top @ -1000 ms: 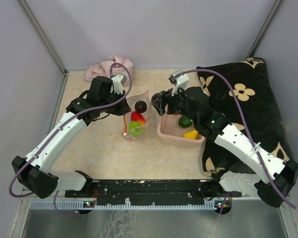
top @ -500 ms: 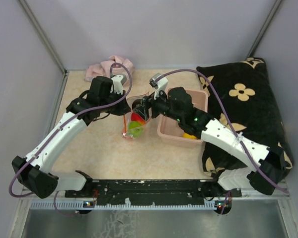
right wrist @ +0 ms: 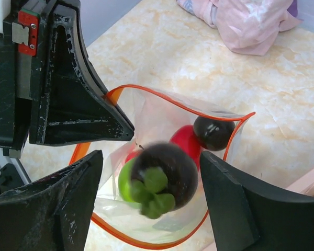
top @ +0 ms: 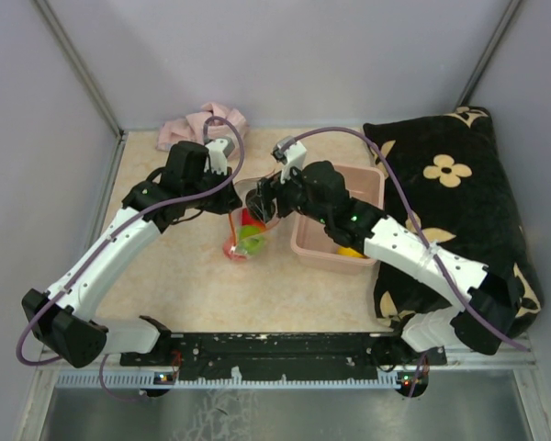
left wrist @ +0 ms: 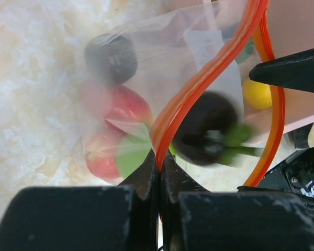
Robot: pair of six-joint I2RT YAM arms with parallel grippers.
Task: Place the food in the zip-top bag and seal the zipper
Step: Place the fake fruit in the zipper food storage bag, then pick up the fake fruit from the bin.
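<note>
The clear zip-top bag (top: 247, 230) hangs from my left gripper with its mouth held open. My left gripper (left wrist: 160, 167) is shut on its red-orange zipper (left wrist: 199, 89). Inside are a dark purple ball (right wrist: 213, 132), a red apple (right wrist: 186, 141) and a green apple (right wrist: 124, 183). My right gripper (right wrist: 149, 157) is open just above the bag's mouth. A dark purple fruit with green leaves (right wrist: 165, 167) is blurred between its fingers, touching neither, over the opening. A yellow piece (top: 353, 250) lies in the pink tub.
The pink plastic tub (top: 314, 250) stands right beside the bag, under my right arm. A black flowered pillow (top: 459, 202) fills the right side. A pink cloth (top: 202, 124) lies at the back left. Grey walls enclose the table.
My right gripper moved left from over the pink tub to above the bag's mouth. The leafy purple fruit is now loose between its open fingers. My left gripper kept hold of the zipper.
</note>
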